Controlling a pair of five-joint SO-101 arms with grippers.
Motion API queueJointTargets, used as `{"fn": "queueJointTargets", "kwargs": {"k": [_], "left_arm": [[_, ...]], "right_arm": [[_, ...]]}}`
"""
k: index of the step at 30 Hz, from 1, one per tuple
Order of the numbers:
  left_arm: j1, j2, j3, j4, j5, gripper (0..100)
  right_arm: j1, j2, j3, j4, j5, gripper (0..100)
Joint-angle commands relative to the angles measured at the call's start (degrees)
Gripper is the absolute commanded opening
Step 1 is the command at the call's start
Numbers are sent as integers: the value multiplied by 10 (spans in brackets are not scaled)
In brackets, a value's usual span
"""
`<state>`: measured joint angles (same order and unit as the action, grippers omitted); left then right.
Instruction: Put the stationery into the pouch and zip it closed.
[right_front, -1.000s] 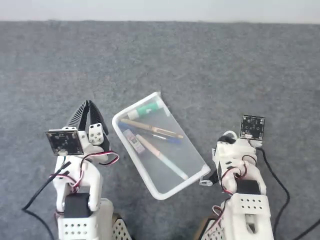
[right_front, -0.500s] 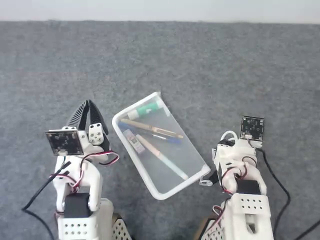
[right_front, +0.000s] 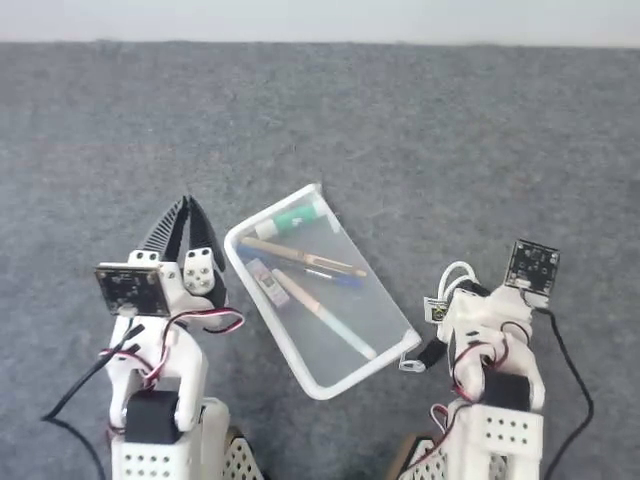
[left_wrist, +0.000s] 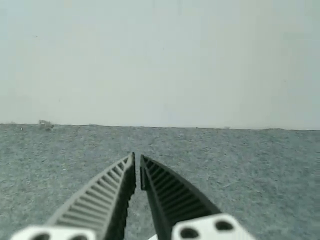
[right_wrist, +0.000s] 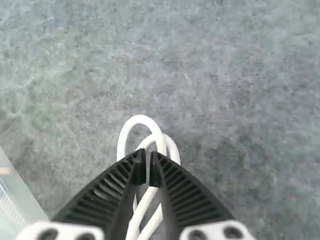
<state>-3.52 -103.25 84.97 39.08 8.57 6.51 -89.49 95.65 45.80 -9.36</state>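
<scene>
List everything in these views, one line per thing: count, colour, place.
clear plastic pouch with white edging: one, see-through, lying slanted on the table between the two arms
pens and pencils: about five, tan, blue, green-and-white, inside the pouch
zip pull: one, pale, at the pouch corner nearest the right arm
grey carpeted table: one, grey, under everything
white wall: one, behind the table
white cable loop: one, white, at the right claw's tips
left claw: one, black, shut, beside the pouch
right claw: one, black, shut, above the carpet
</scene>
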Motion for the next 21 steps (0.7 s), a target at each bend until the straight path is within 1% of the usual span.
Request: {"fn": "queueJointTargets", "kwargs": {"k": [1,6,15,18,21], "left_arm": [[2,-11,-33,19,1,12],[1,-11,-31,95,-46,12],[0,-11,-29,244,-48,12],[-22,-11,-7,252,-50,12],[-41,-11,39,240,-51,12]], "right_arm": [[5,-100,11,95,-7,6],[3,-145,9,170,-4,6],[4,-145,8,187,-2,9],[6,-145,8,221,-2,9],[7,-145,8,266,-2,9]]}}
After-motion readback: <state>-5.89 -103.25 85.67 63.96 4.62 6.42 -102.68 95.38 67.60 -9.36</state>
